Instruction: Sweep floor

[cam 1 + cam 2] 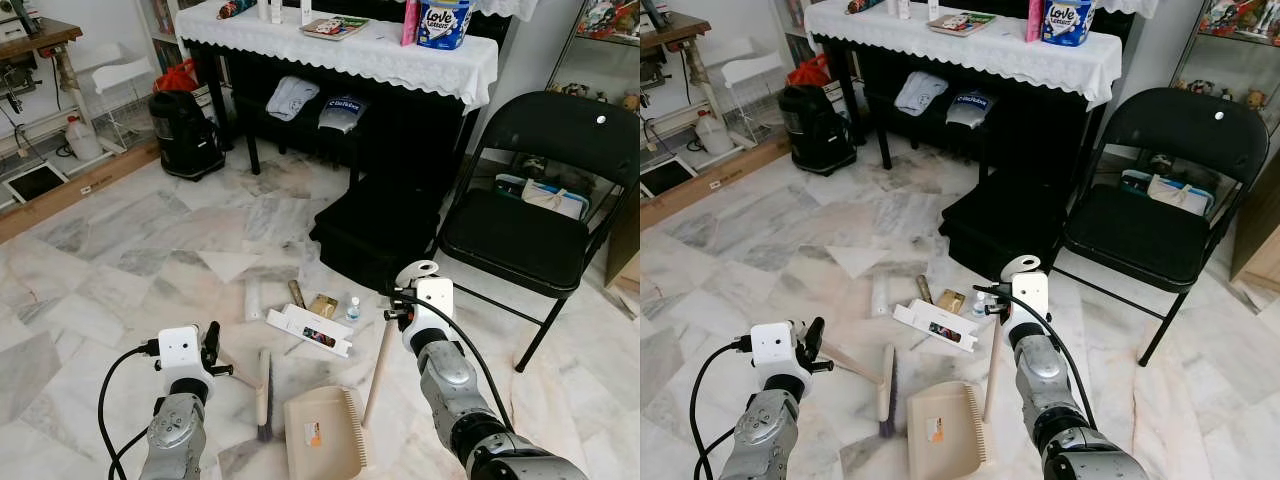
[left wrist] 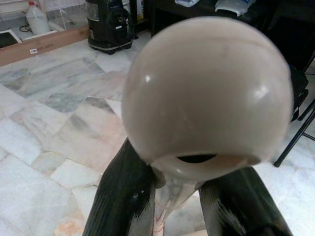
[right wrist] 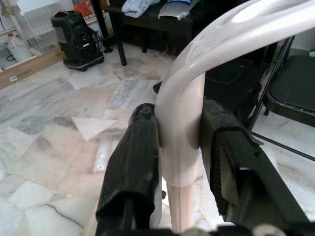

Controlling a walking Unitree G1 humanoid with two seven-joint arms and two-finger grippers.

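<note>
Litter [image 1: 310, 325] on marble floor [image 1: 120, 260] at 12 o'clock of dustpan [image 1: 322, 432]: white box, small bottle, wrappers. Left gripper [image 1: 212, 348] clenched on brush [image 1: 264, 392] handle, bristles down at 9 o'clock of dustpan, just beside it. Right gripper [image 1: 397, 312] clenched on dustpan handle [image 1: 379, 370], pan flat on floor, mouth toward brush. Step in hand, as judged: gathering litter into pan. Next move calls for brush carried past litter to 12 o'clock, then drawn back toward pan mouth, pan held steady.
</note>
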